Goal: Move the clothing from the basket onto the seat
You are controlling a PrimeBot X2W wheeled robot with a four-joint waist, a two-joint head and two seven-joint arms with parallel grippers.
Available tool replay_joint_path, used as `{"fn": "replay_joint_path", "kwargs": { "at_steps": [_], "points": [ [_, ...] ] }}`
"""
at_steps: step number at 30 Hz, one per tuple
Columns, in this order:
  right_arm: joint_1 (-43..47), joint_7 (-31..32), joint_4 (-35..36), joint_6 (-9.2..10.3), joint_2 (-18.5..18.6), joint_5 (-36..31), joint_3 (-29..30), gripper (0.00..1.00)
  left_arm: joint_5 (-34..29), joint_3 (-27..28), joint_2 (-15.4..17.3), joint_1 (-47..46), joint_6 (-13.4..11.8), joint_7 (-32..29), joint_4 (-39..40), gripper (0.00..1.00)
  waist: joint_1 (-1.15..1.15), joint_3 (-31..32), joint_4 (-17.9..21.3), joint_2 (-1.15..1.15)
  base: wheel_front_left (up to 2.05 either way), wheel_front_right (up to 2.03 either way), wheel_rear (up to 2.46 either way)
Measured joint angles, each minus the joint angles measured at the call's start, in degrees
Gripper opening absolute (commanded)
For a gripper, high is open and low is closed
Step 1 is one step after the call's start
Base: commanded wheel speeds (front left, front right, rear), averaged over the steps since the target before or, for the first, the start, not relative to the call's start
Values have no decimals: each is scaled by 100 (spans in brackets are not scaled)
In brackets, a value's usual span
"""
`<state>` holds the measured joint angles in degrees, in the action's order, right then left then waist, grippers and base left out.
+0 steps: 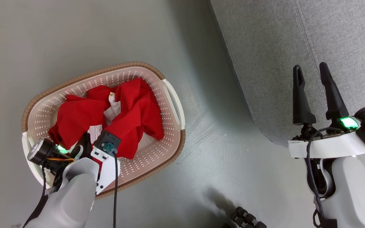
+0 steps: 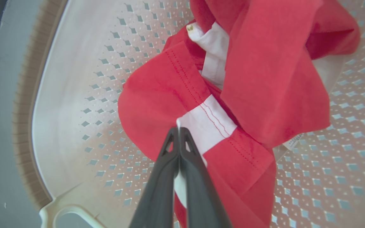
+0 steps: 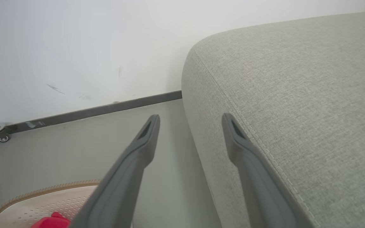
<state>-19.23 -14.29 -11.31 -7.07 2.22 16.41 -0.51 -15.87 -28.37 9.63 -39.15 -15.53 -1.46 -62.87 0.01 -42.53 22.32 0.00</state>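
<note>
The left fingers (image 2: pixel 161 183) are slim, dark and matte. They are pressed together, and between their tips they pinch the edge of a white stitched stripe of the clothing (image 2: pixel 265 82). The clothing is bright red, soft and crumpled, with rows of fine stitching, and it lies heaped inside the basket (image 2: pixel 74 95). The basket is smooth cream plastic, oval, pierced with small diamond holes, with a brown ribbed band around its rim. It stands on the grey floor (image 1: pixel 74 31), near the seat (image 1: pixel 280 47) but not touching it.

The right fingers (image 1: pixel 300 101) stand wide apart and hold nothing, at the seat's rounded edge. The seat is coarse grey woven fabric with a double stitched seam, and the picture edges cut it off.

The heap hides the middle of the basket's bottom. A small white label (image 2: pixel 291 143) peeps out under the red fabric, its print too small to read. In the head view the left wrist covers most of its fingers.
</note>
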Motion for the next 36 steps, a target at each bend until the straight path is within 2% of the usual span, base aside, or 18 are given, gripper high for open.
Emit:
{"fn": "replay_joint_path", "kwargs": {
  "at_steps": [4,10,20,36],
  "points": [
    [-5,0,-3,0,0,36,25,100,-5,-45,-9,-37,23,80,14,0,0,9,1,0,0,0,0],
    [-113,0,-12,0,0,36,53,100,-96,-179,-285,-157,14,167,200,0,0,70,-36,0,0,0,0],
    [-113,0,-19,0,0,9,113,100,-88,-245,-277,-172,24,583,466,0,0,230,-165,0,0,0,0],
    [-114,0,-73,0,2,-487,343,100,277,-62,-363,202,-60,1266,1031,0,0,700,-507,0,0,0,0]
  ]
}}
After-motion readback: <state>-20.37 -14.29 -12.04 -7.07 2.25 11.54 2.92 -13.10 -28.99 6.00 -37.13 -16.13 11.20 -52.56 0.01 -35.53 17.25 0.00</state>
